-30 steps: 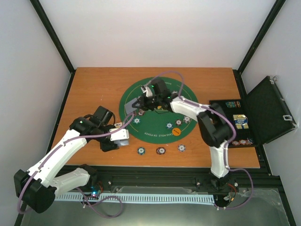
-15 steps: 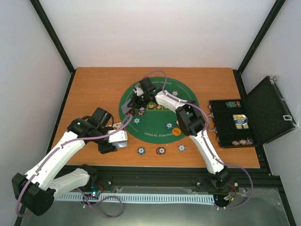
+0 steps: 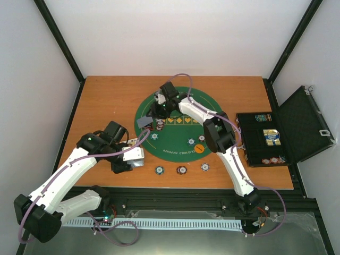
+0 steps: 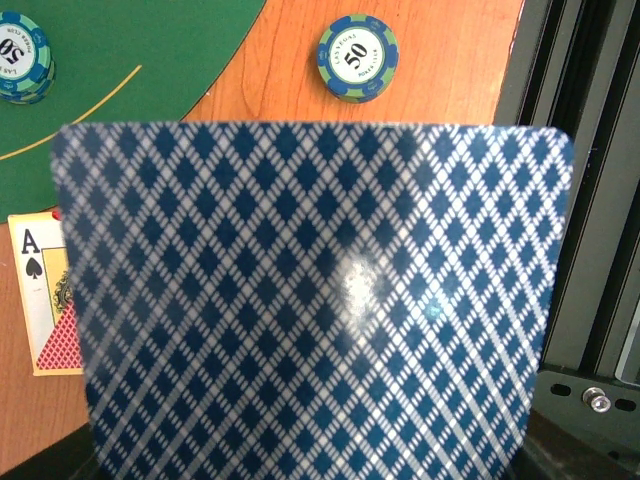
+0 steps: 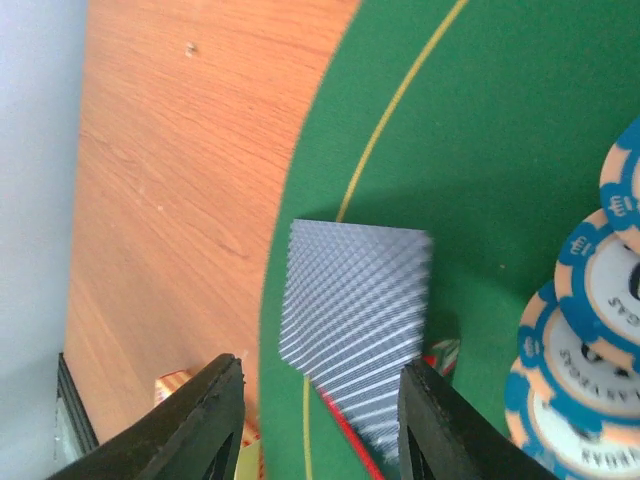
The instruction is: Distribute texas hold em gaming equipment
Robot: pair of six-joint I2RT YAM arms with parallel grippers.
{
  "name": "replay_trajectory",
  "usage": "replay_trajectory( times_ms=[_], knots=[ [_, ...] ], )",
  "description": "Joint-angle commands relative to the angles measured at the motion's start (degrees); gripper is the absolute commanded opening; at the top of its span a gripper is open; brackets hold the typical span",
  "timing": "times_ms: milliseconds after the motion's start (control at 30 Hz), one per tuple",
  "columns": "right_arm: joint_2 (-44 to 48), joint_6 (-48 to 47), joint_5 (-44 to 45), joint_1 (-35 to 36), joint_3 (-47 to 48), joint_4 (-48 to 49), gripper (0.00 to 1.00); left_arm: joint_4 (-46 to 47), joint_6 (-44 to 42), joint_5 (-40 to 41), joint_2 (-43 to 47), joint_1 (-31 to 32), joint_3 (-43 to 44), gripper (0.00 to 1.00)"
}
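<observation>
A deck and a card are in play at this moment. The left gripper (image 3: 131,158) is closed on a blue-backed deck of cards over the near left part of the table (image 3: 101,106), just off the green mat (image 3: 175,154). This deck stands in front of the wrist camera and hides the fingers. Around it, the same view shows a striped chip (image 4: 357,57) on the wood, a second chip (image 4: 20,55) on the mat, and an ace of spades (image 4: 35,270) lying face up.

The right gripper (image 5: 320,368) is over the far left part of the mat, with its jaws apart. A grey-blue card (image 5: 355,300) lies under them, across the yellow line. It is blurred, and I cannot tell whether it touches the right finger. A stack of chips (image 5: 590,340) stands just right of it. Three chips (image 3: 181,170) lie in a row on the wood, near the mat's near edge.
</observation>
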State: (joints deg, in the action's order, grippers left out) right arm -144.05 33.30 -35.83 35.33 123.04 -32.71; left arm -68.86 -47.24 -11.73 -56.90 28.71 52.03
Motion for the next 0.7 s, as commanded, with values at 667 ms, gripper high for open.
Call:
replay_trajectory(
  times_ms=[667],
  knots=[
    [61.9,20.2,-3.8,3.5,-76.2,42.0,0.62,0.6,2.7,-1.7,-4.1,0.2,6.2,0.27]
  ],
)
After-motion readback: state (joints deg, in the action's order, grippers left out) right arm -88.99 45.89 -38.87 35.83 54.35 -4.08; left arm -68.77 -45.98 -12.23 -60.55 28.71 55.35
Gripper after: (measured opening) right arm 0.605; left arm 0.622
